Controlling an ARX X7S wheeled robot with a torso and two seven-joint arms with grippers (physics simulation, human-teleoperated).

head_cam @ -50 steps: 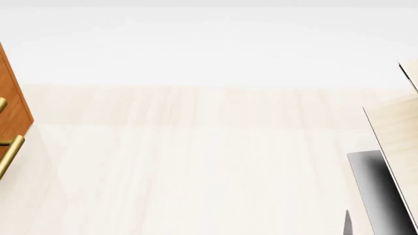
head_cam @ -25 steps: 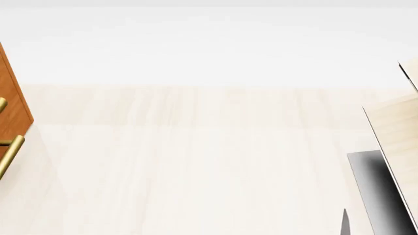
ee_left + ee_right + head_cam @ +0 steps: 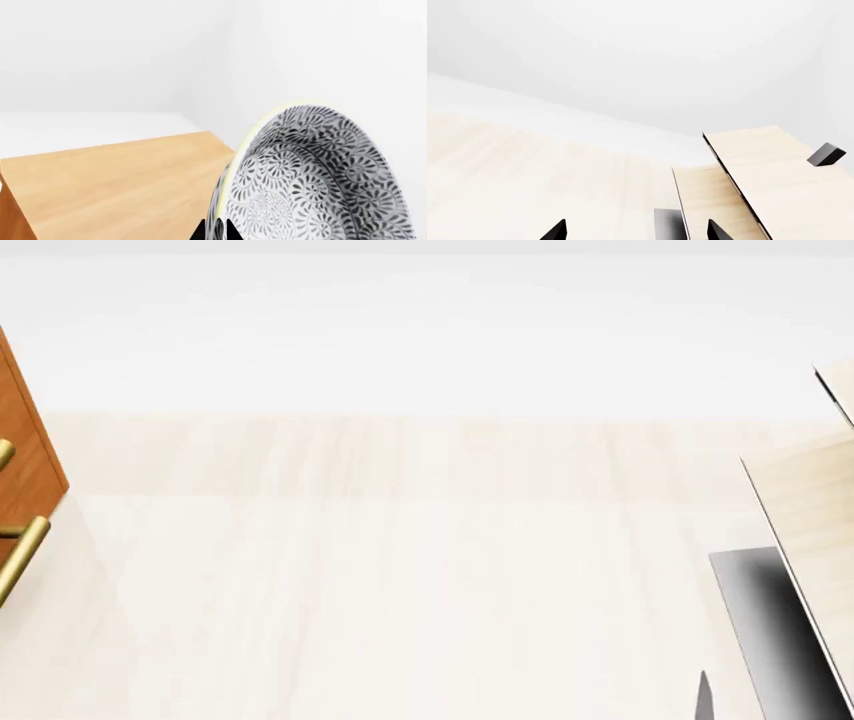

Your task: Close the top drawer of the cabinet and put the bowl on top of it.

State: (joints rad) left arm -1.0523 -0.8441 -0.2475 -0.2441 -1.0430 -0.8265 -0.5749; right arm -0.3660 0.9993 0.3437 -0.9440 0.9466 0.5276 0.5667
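The bowl [image 3: 313, 175], white with a dense grey floral pattern and a cream rim, stands on edge in the left wrist view. My left gripper [image 3: 217, 233] is shut on its rim, one black fingertip on each side of the wall. Behind it lies the orange-brown top of the cabinet [image 3: 120, 185]. In the head view only a strip of the cabinet [image 3: 27, 455] shows at the left edge, with two brass handles [image 3: 24, 550]. I cannot tell which front is the top drawer or how it stands. My right gripper [image 3: 636, 232] is open and holds nothing.
A pale plywood structure [image 3: 814, 510] on a black base [image 3: 774, 630] stands at the right of the head view. The same plywood structure [image 3: 760, 170] lies ahead of the right gripper, beside a small black block [image 3: 826, 154]. Pale wooden floor [image 3: 400, 570] lies between it and the cabinet.
A thin dark sliver at the bottom right of the head view has crept slightly left. Nothing else differs.
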